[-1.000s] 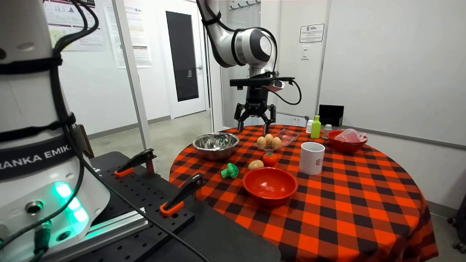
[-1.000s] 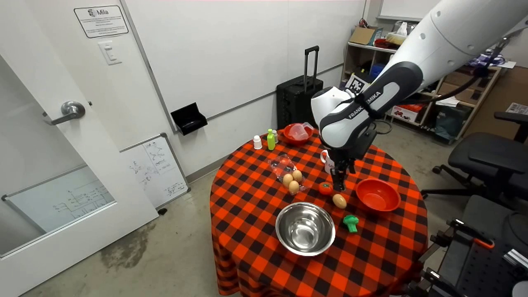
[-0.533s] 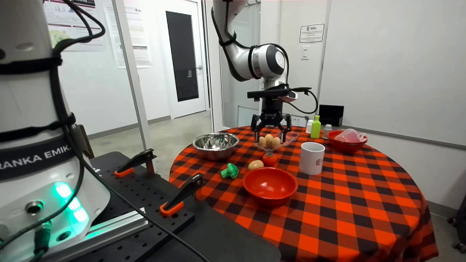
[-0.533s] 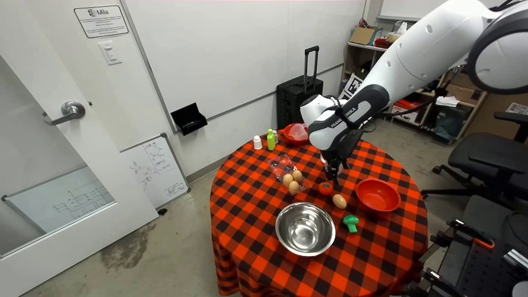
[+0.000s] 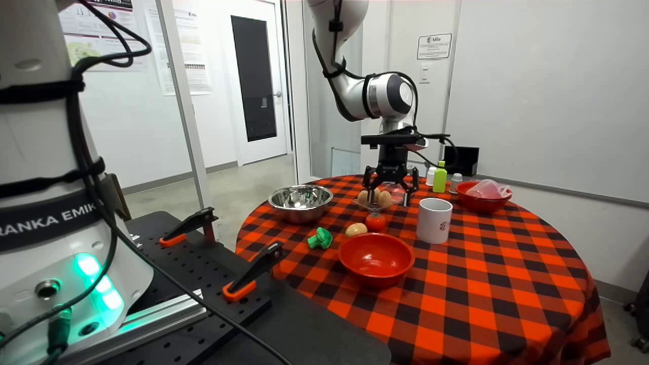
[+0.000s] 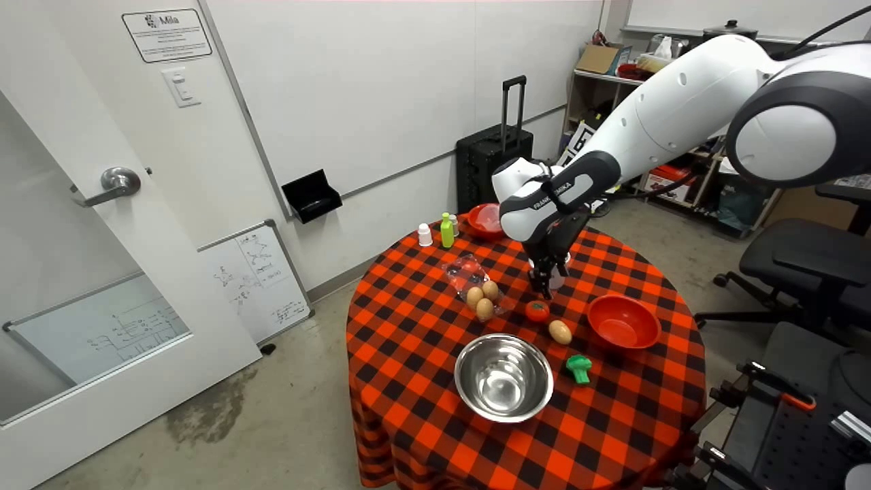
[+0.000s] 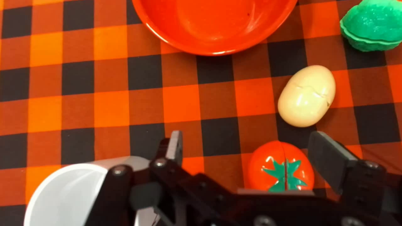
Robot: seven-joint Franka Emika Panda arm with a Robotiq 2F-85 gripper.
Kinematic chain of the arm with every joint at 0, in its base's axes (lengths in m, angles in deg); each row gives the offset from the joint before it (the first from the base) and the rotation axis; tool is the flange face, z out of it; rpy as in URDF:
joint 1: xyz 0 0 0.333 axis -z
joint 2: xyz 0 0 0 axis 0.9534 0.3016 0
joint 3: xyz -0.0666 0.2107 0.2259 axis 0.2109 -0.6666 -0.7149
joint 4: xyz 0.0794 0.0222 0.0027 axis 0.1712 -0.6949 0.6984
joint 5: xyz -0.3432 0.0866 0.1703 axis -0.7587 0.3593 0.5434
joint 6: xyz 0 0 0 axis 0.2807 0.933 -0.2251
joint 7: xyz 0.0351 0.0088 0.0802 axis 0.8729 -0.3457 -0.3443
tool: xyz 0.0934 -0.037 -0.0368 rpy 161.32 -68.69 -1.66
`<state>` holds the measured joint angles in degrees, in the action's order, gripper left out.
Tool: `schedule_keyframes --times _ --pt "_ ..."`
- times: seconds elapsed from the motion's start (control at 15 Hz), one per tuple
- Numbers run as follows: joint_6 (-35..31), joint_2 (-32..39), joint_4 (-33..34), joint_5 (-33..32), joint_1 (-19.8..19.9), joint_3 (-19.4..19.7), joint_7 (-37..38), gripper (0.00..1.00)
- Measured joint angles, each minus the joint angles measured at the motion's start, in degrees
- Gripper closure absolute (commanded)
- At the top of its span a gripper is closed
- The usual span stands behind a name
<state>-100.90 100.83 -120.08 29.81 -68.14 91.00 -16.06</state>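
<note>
Red and black squares run all over the round, cloth-covered table (image 5: 487,304), and a big whiteboard (image 5: 547,96) hangs behind it. In an exterior view, the black metal gripper (image 5: 389,203) hangs over the table, its two fingers pointing down and spread wide. Close to the fingers, with a gap between, a round red toy tomato (image 5: 375,223) with a green leaf star sits on the table. Its leaf side faces up. It looks about as long as it is wide, and a thin split line through it runs top to bottom in the wrist view. Just beside it, a smooth tan toy egg (image 7: 307,95) lies on its side; its long way leans from low left to high right there. Near them are a shiny red round bowl (image 7: 213,28), a bumpy green toy broccoli (image 7: 372,23) and a tall white mug (image 5: 433,223) standing upright. Three tan eggs (image 6: 474,297) rest in a clear plastic tray (image 6: 465,270).
</note>
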Motion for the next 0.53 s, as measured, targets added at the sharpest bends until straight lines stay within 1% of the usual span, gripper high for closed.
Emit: schedule_keyframes --times 0.27,0.53 --pt "2.06 1.13 3.05 3.63 1.92 -2.38 -2.31 0.00" --pt "3.45 1.73 4.57 5.99 2.34 -3.63 -3.00 0.00"
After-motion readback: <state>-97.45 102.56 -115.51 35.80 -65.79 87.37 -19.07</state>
